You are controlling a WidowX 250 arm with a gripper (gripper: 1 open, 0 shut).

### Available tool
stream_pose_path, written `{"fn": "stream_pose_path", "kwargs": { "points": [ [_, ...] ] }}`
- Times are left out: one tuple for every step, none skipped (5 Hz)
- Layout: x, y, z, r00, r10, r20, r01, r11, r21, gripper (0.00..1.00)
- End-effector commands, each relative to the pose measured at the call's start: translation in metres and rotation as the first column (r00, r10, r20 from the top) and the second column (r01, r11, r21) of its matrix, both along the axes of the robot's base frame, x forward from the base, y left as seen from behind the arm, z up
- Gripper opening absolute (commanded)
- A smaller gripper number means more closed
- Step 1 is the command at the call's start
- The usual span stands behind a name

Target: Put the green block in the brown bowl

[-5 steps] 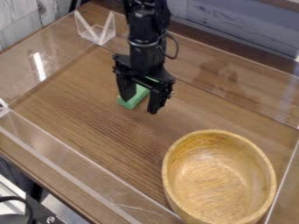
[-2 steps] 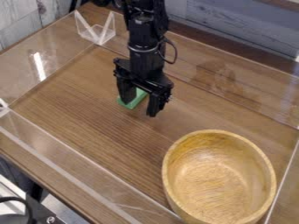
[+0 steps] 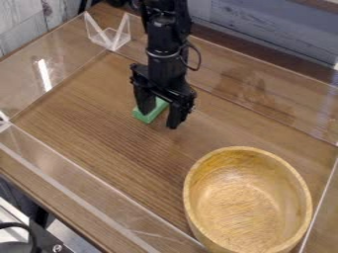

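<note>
Camera view: black gripper (image 3: 158, 111) points straight down over the wooden table (image 3: 93, 128), jaws spread wide, nothing pinched. Green block (image 3: 152, 111) sits on the table between the fingers (image 3: 176, 112), partly hidden by them; contact can't be told. Brown bowl (image 3: 247, 203) is well apart from the gripper, toward the lower right, hollow bare.

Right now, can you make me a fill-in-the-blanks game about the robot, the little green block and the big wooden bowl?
1. The small bright green block sits between the open fingers of the black end effector, which points straight ____.
2. The round light-brown wooden bowl has ____ inside it.
3. The block rests on the brown wooden ____.

Missing words: down; nothing; table
</note>
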State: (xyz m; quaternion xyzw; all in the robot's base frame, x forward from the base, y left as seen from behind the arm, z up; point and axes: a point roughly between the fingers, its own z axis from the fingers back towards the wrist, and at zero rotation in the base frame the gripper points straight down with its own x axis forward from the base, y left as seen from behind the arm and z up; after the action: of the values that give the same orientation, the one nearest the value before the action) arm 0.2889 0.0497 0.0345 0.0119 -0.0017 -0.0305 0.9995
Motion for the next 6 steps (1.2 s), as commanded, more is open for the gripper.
{"fn": "stream_pose_path", "kwargs": {
  "points": [
    [0.009, 0.006, 0.008, 0.999, -0.006, 0.045, 0.005, 1.0, 0.011, 0.0],
    [0.009, 0.007, 0.008, 0.999, -0.01, 0.048, 0.01, 1.0, 0.009, 0.0],
    [0.011, 0.008, 0.013, 0.998, -0.017, 0.056, 0.016, 1.0, 0.01, 0.0],
    [0.012, 0.008, 0.02, 0.998, -0.025, 0.061, 0.024, 1.0, 0.012, 0.0],
    [0.014, 0.008, 0.026, 0.997, -0.032, 0.067, 0.031, 0.999, 0.013, 0.0],
    [0.016, 0.009, 0.032, 0.996, -0.038, 0.078, 0.037, 0.999, 0.011, 0.0]
  ]
}}
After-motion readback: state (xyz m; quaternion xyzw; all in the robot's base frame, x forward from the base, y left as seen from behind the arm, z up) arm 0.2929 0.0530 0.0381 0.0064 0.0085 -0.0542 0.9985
